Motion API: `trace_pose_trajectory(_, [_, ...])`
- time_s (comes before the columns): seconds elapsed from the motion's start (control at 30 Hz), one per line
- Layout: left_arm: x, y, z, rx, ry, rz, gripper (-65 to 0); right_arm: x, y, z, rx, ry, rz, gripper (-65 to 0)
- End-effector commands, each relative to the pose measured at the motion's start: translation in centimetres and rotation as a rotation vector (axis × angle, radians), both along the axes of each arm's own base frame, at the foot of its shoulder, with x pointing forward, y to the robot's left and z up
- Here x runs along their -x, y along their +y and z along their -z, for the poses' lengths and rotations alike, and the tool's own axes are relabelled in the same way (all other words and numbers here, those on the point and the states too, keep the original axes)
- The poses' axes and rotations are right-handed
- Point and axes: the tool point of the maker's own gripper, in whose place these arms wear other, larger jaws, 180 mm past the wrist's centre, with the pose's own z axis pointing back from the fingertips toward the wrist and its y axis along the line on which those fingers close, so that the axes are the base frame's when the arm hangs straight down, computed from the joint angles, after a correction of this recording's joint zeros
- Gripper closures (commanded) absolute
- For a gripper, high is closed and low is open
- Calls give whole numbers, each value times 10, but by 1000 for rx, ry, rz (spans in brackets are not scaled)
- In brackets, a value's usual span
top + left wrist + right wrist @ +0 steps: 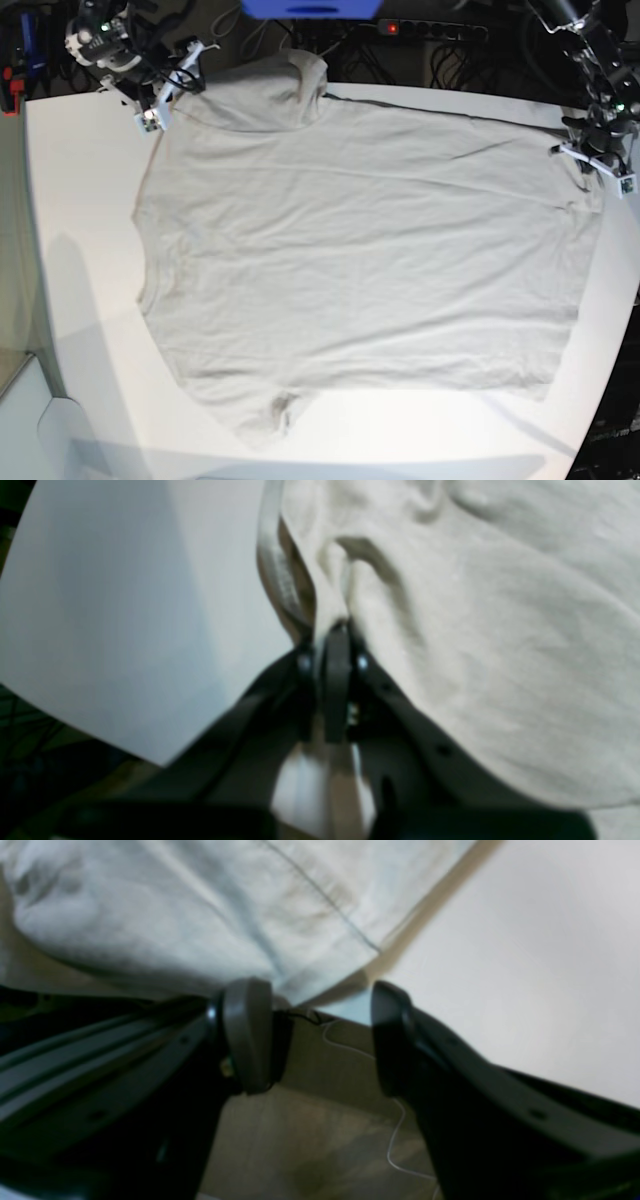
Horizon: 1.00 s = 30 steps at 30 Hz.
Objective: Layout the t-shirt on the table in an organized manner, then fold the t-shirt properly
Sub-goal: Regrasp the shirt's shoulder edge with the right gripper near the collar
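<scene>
The t-shirt [360,260] is spread nearly flat across the white counter [80,300], covering most of its middle, with soft wrinkles running over the body. One sleeve is seen bunched at the near edge of the base view, and another is folded up at the far edge, close to the arm on that view's left. The cloth reaches the counter's far edge, with bare white showing along the left and near sides.

The left claw [336,630] is seen in its wrist view pressed together on a pinched ridge of the t-shirt [500,630] at the garment's edge, with a hem band hanging just beside the grip. The fabric is drawn up into folds around the closed tips, and the bare counter [125,605] is seen to one side.

The right claw [320,1035] is held with its fingers [247,1030] apart and nothing between them. A stitched hem corner of the t-shirt [200,915] is seen just beyond the tips; whether a tip touches the cloth cannot be told, as the view is blurred. A thin white cable [395,1135] is seen on the floor below the counter's edge.
</scene>
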Motion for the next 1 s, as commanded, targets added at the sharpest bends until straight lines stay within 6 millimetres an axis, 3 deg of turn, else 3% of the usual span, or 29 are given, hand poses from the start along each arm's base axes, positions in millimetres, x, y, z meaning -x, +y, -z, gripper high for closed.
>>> trace_pose_trajectory(0.0, [8, 1, 3, -3, 40, 6, -2, -4, 4, -4, -12, -21, -18, -327])
trace_pose_trajectory(0.1, [7, 1, 3, -3, 41, 8, -2, -5, 4, -4, -12, -23, -18, -322])
trace_pose_trajectory(0.23, [8, 1, 3, -3, 40, 6, -2, -6, 4, -4, -14, -25, -19, -263])
trace_pose_trajectory(0.33, [8, 1, 3, -3, 40, 5, -2, -10, 6, -5, -20, -32, -15, -195])
trace_pose_trajectory(0.53, [8, 1, 3, -2, 39, 5, -2, -10, 8, -5, -23, -33, -13, 0])
trace_pose_trajectory(0.83, [16, -3, 9, 10, 56, 0, -2, -24, 4, -13, -14, -75, -12, 0])
trace_pose_trajectory(0.97, [21, -3, -3, -24, 45, 16, -2, -35, 2, -24, 2, -116, -17, 0])
